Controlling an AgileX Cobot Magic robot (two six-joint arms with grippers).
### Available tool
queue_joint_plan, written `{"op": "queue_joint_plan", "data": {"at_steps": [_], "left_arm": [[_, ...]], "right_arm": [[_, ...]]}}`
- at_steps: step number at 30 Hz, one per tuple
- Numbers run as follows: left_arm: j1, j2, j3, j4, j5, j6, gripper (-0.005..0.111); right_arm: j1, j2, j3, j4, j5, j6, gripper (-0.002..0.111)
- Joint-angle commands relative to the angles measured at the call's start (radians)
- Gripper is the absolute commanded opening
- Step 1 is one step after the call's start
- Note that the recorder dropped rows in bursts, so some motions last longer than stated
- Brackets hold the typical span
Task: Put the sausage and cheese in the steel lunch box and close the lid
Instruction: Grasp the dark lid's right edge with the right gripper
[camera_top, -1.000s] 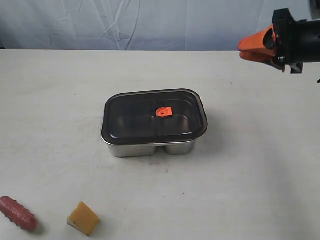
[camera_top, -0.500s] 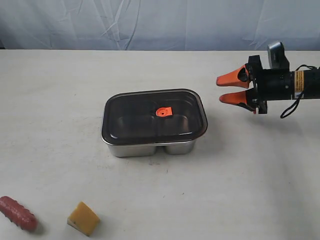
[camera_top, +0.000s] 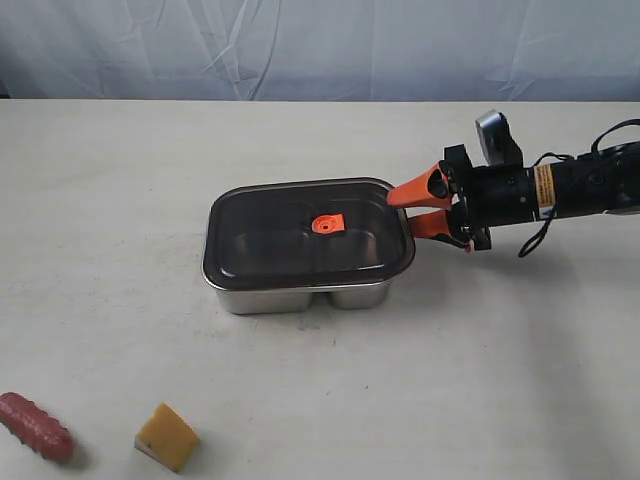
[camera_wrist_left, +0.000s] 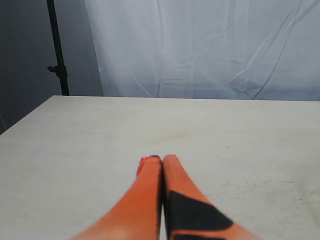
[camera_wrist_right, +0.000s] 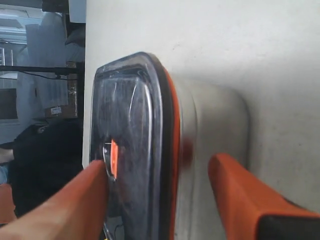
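The left end effector (camera_wrist_left: 160, 159) has its orange fingers pressed shut on nothing, over a bare stretch of the desk (camera_wrist_left: 75, 135); it does not show in the exterior view.

At the desk's near left corner in the exterior view lies the sausage (camera_top: 35, 427). The cheese (camera_top: 167, 436) is just to its right along the same near edge, a little apart from it. Both are well apart from either end effector.

Around the middle of the desk stands the steel lunch box (camera_top: 290, 297) with the lid (camera_top: 270, 245) on top and its orange valve (camera_top: 327, 224) at the centre.

The right end effector (camera_top: 401, 217) is at the box's right end with its jaws spread wide. In the right wrist view they straddle the lid's rim: one finger is over the lid (camera_wrist_right: 125, 125), the other beside the steel wall (camera_wrist_right: 210, 125). Whether either finger touches, I cannot tell.
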Motion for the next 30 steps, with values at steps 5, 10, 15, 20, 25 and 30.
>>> {"op": "queue_joint_plan", "data": {"at_steps": [5, 10, 15, 20, 25, 30], "left_arm": [[0.0, -0.004, 0.004, 0.0, -0.002, -0.005, 0.0], [0.0, -0.004, 0.004, 0.0, -0.002, -0.005, 0.0], [0.0, -0.004, 0.004, 0.0, -0.002, -0.005, 0.0], [0.0, -0.004, 0.004, 0.0, -0.002, -0.005, 0.0], [0.0, -0.004, 0.004, 0.0, -0.002, -0.005, 0.0], [0.0, -0.004, 0.004, 0.0, -0.002, -0.005, 0.0]], "right_arm": [[0.003, 0.001, -0.005, -0.003, -0.01, -0.005, 0.037], [0.003, 0.001, -0.005, -0.006, -0.039, -0.002, 0.037], [0.003, 0.001, -0.005, -0.029, -0.039, 0.014, 0.037], [0.003, 0.001, -0.005, -0.043, -0.039, 0.017, 0.037], [0.003, 0.001, -0.005, -0.047, -0.039, 0.017, 0.036], [0.001, 0.001, -0.005, -0.051, -0.039, 0.033, 0.005]]}}
